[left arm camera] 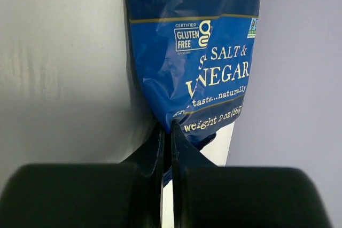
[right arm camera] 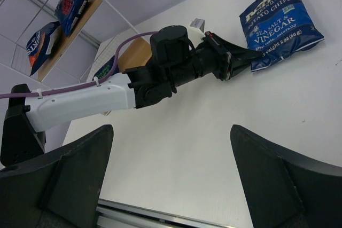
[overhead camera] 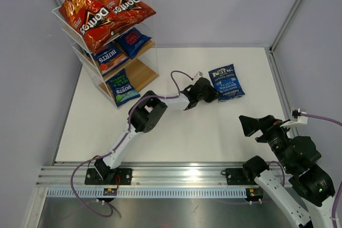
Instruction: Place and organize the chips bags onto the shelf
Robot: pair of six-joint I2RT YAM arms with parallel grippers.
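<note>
Right gripper [right arm camera: 170, 132] gapes empty, left gripper [left arm camera: 165, 130] pinches Kettle bag [overhead camera: 226, 81], shelf [overhead camera: 143, 72] holds two Doritos bags [overhead camera: 101, 12], three Burts bags [overhead camera: 109, 57]

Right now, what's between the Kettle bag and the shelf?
The left gripper, shut on an edge of the Kettle bag, with its arm and purple cable stretching back toward the shelf; otherwise bare table. Clearest in the top view.

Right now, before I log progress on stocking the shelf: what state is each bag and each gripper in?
left gripper: shut on the Kettle bag
right gripper: open, holding nothing
Kettle bag: lying on the table, lower edge pinched
Doritos bags: both lying on the top tier
Burts bags: all three on the lower tiers
shelf: upright
</note>
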